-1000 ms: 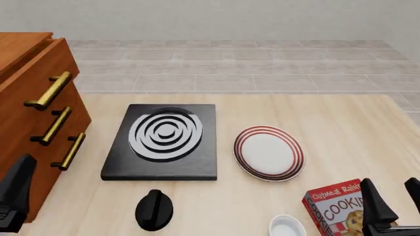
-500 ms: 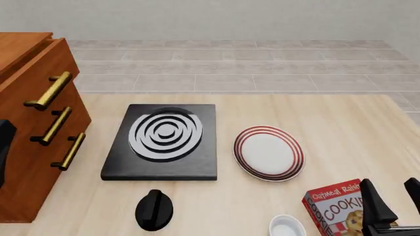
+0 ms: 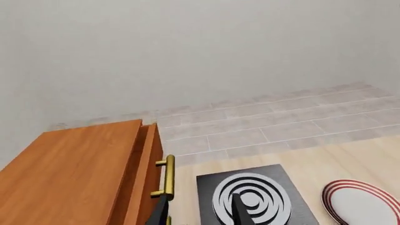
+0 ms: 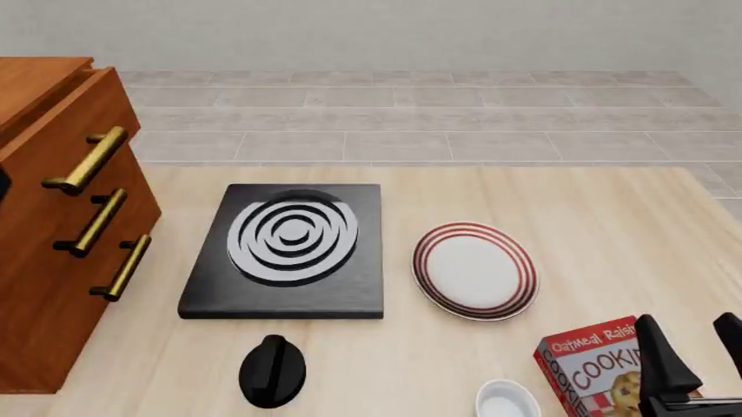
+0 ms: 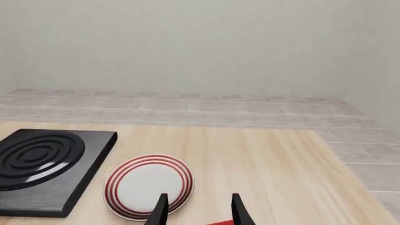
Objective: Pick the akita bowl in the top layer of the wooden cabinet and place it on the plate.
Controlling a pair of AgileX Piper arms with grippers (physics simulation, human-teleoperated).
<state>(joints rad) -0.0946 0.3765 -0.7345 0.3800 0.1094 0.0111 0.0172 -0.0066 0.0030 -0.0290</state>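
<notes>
The wooden cabinet (image 4: 52,252) stands at the table's left edge, and its top layer (image 4: 69,130) carries a brass handle (image 4: 87,161). No akita bowl shows; the drawer's inside is hidden. The red-ringed white plate (image 4: 475,269) lies right of the middle. My left gripper (image 3: 200,208) is open and hovers high in front of the cabinet, one finger (image 3: 164,208) close to the top handle (image 3: 167,176). Only a dark sliver of it shows at the front view's left edge. My right gripper (image 5: 198,208) is open and empty, low near the plate (image 5: 149,183).
A black square stove (image 4: 290,248) with white rings lies between cabinet and plate. Near the front edge sit a black knob-like object (image 4: 273,372), a plain white small bowl (image 4: 506,401) and a red cookie box (image 4: 592,365) beside my right gripper's fingers (image 4: 666,365).
My left gripper has risen along the cabinet's front and slid almost out of the front view at the left edge. The right arm has not moved.
</notes>
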